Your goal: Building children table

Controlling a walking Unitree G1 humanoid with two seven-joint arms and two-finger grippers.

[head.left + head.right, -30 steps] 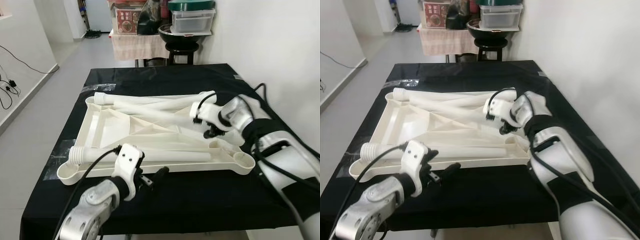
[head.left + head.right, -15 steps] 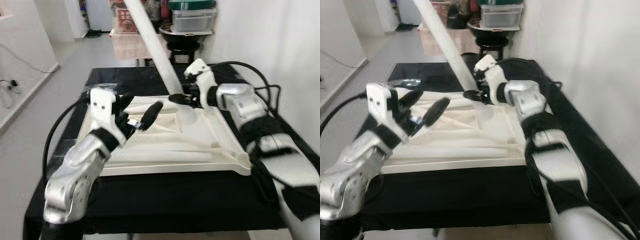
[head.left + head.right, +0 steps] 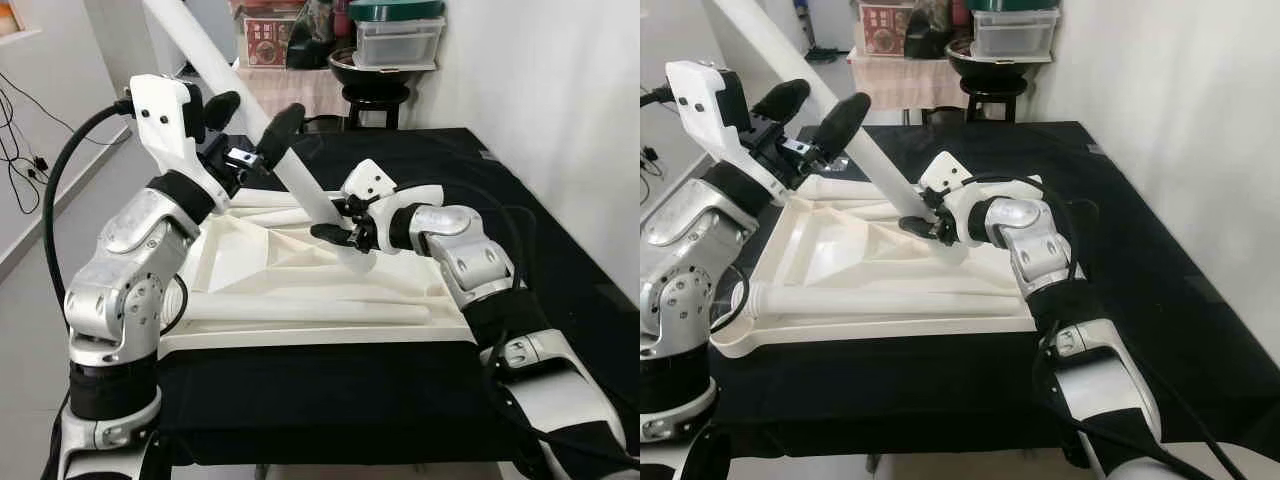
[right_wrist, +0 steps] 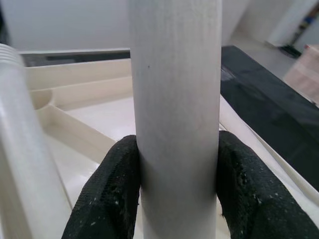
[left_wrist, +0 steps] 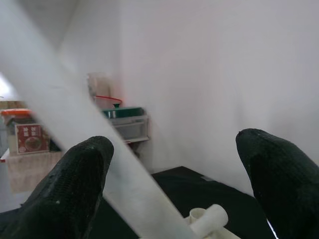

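The white children's tabletop (image 3: 300, 343) lies upside down on the black-covered table (image 3: 560, 220). My right gripper (image 3: 338, 232) is shut on the lower end of a white table leg (image 3: 303, 188), just above the tabletop's middle. The leg slants up and away to the left. The right wrist view shows both fingers (image 4: 112, 189) pressed on the leg (image 4: 174, 74). My left gripper (image 3: 252, 117) is raised high and open, its fingers short of the leg's upper part. Another leg (image 3: 300, 312) lies along the tabletop's near side, and more legs (image 3: 265, 205) at its far side.
Beyond the table stand a dark stool with a black pot (image 3: 370, 72), plastic boxes (image 3: 398, 35) and a cloth-covered side table (image 3: 270, 92). A white wall runs along the right. Cables (image 3: 20, 100) hang at the left wall above open floor.
A second ago the leg lay in the tabletop and my left gripper hung low. My right gripper has lifted the leg on end; my left arm has risen toward its upper part.
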